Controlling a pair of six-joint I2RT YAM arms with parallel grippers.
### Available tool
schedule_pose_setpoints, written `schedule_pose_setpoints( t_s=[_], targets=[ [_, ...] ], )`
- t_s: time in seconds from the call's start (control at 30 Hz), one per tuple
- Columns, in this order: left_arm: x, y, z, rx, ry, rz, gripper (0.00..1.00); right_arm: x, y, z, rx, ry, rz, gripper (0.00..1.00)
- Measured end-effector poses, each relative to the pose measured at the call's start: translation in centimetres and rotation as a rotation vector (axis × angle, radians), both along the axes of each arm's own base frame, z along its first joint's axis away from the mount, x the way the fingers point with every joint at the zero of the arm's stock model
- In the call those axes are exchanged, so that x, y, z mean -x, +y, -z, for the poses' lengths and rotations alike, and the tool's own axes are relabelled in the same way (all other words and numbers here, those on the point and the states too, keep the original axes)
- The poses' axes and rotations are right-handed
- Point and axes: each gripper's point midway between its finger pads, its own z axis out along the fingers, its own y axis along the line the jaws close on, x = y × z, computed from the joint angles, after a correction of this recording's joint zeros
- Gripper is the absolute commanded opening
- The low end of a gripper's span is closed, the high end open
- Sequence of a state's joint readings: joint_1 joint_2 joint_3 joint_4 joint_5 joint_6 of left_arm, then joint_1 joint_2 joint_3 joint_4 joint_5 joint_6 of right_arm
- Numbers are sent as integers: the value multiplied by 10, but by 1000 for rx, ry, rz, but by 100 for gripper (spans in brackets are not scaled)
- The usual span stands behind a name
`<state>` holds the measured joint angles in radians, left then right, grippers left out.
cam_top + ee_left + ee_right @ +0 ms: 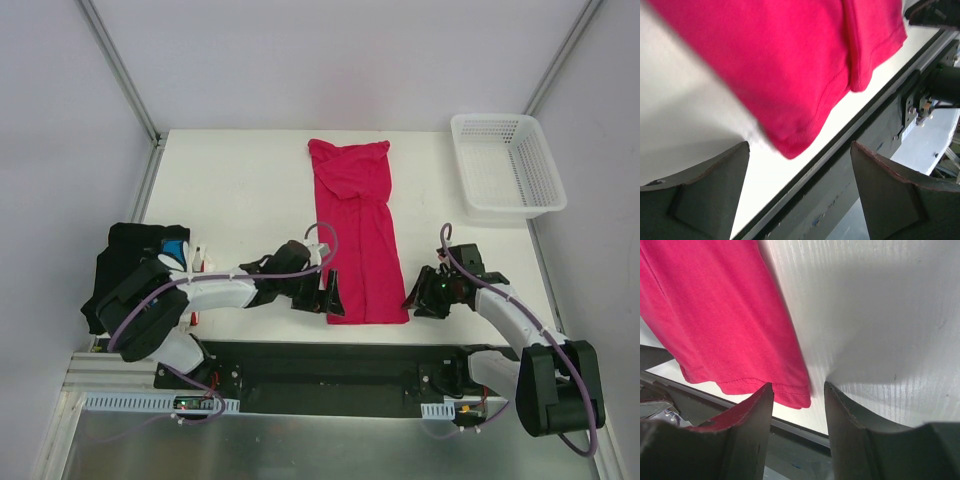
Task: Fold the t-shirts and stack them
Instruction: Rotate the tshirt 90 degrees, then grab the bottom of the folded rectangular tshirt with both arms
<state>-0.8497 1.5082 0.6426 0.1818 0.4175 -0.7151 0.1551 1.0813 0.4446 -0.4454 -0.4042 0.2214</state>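
Crimson-pink cloth tee [358,235] lies as long strip on white counter [240,190], long axis running away from arms. Left claw [328,293] just beside tee's near-left hem corner, spread wide, empty. Right claw [420,297] at tee's near-right corner, half spread, pinching nothing. Both equally near.

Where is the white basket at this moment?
In the top view, the white basket sits at the far right corner of the table, right of the pink t-shirt.
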Motion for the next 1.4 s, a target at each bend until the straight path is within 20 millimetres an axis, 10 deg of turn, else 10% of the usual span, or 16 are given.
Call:
schedule_pose_setpoints(
  t_s=[0.37,1.07,1.4],
  targets=[
    [23,35,2,2,-3,-73,82,-3,5,1,1,-13,-15,47],
    [-2,-7,0,96,-6,-58,77,-10,17,1,-44,-29,-4,46],
    [8,-9,3,92,33,-63,65,-6,14,2,-31,-28,2,27]
  ],
)
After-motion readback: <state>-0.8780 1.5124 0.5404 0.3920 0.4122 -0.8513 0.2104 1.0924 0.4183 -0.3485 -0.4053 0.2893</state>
